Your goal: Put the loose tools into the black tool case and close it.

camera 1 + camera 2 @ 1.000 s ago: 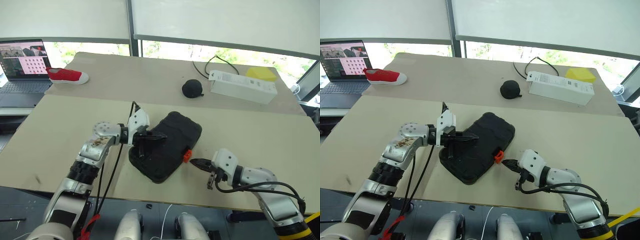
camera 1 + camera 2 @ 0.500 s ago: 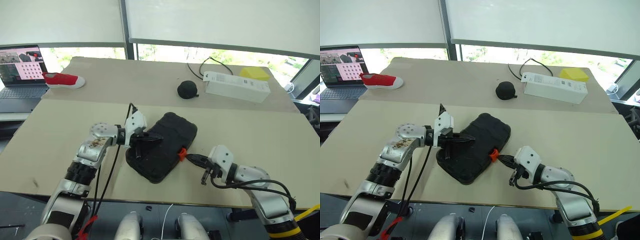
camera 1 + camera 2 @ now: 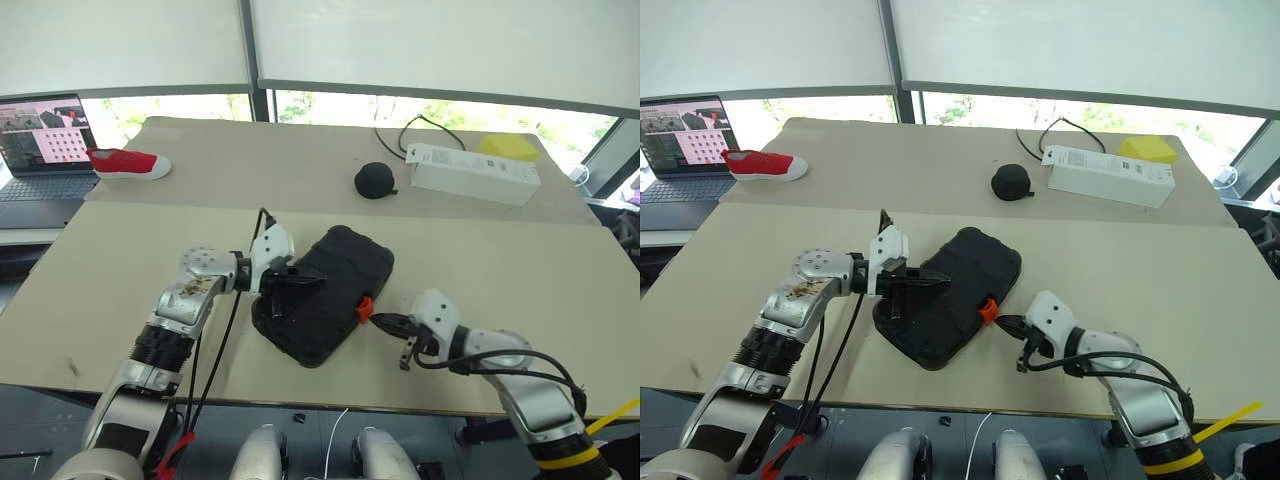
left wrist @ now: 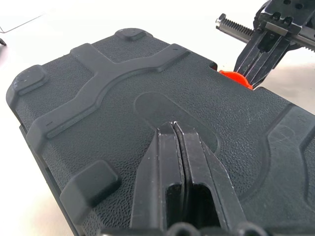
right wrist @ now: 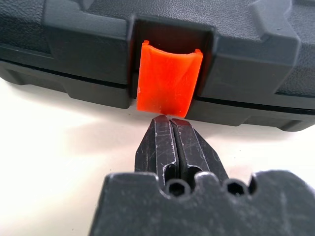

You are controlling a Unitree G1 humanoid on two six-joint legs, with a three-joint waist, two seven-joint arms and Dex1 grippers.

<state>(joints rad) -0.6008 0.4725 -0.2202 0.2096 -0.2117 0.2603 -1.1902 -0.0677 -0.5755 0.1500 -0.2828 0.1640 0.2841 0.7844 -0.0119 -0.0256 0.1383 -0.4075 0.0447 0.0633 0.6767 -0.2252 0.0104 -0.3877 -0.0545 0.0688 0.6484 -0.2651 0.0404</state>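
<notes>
Latching looks to be the step we are on: the flat black plastic tool case [image 3: 325,293] lies with its lid down at the centre of the frame on the beige table [image 3: 520,270]. Our left gripper [image 4: 178,140], jaws clenched and empty, rests on the lid. Our right gripper [image 5: 171,129], also clenched on nothing, sits tip-first just below the small orange latch [image 5: 168,84]. Next we judge the tip must press that latch flush while the left steadies the case.
</notes>
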